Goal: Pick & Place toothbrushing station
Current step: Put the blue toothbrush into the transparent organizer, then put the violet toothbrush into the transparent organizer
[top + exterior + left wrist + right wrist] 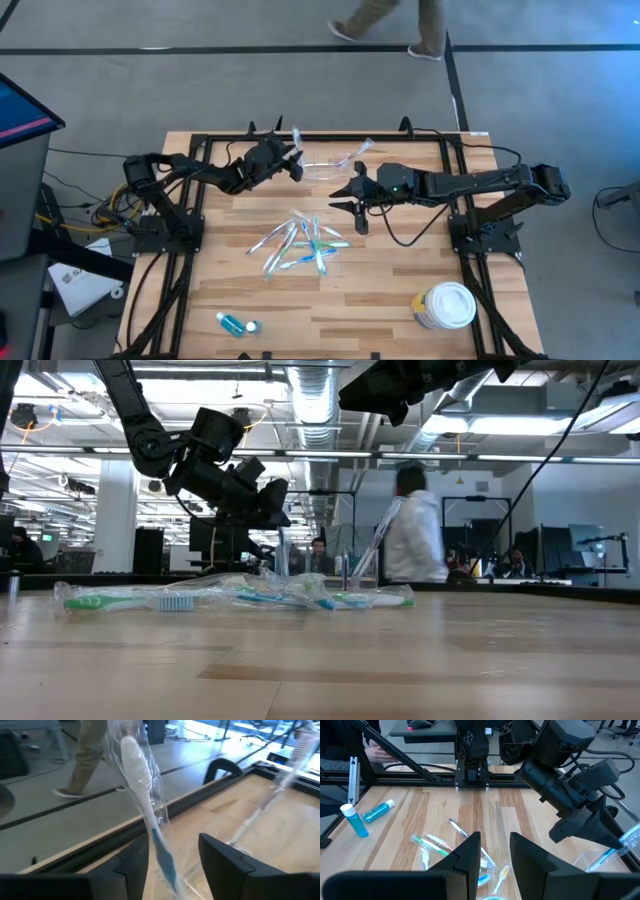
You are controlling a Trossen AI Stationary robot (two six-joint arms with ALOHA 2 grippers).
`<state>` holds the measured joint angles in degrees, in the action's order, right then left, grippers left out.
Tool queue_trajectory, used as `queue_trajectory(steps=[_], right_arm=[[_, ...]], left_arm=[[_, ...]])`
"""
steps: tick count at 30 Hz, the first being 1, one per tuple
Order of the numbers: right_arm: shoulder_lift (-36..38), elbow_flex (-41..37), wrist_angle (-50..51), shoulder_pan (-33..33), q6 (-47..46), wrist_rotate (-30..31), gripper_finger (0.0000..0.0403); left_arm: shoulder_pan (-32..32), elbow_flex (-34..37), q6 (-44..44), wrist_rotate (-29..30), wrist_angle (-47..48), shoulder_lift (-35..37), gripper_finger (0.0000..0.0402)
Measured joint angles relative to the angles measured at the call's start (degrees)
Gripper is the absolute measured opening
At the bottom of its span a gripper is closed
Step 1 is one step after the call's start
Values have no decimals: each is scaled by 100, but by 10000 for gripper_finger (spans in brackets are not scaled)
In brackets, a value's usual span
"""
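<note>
The toothbrushing station (322, 168), a low clear plastic holder, sits on the table near the far edge. A wrapped white-and-blue toothbrush (150, 815) stands tilted with its lower end in it. My left gripper (172, 865) is open, one finger on each side of that brush's handle (293, 160). A second wrapped brush (355, 153) leans in the holder too (270, 795). My right gripper (352, 198) hangs open above the table's middle, nothing between its fingers (495, 852). Several wrapped toothbrushes (300, 242) lie in a pile nearer the front. My left gripper comes level from the table's left, its fingers on either side of the standing brush's blue lower handle (162, 855). The wrapper lies close to one finger (135, 865); I cannot tell whether they touch.
A blue bottle (235, 323) lies near the front left edge. A round white-lidded tub (445, 305) stands at the front right. A black frame (330, 135) rims the table. A person (390, 25) walks past beyond the far edge.
</note>
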<state>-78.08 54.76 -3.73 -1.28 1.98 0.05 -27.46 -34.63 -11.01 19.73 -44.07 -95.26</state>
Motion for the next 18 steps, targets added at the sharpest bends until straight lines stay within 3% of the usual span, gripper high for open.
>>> queue_trajectory(steps=[12, 18], right_arm=[[0, -2, 0, 0, -2, 0, 95], [0, -2, 35, 0, -2, 0, 95]], left_arm=[[0, 0, 18, 305, 112, 7, 213], [15, 0, 5, 315, 871, 331, 225]])
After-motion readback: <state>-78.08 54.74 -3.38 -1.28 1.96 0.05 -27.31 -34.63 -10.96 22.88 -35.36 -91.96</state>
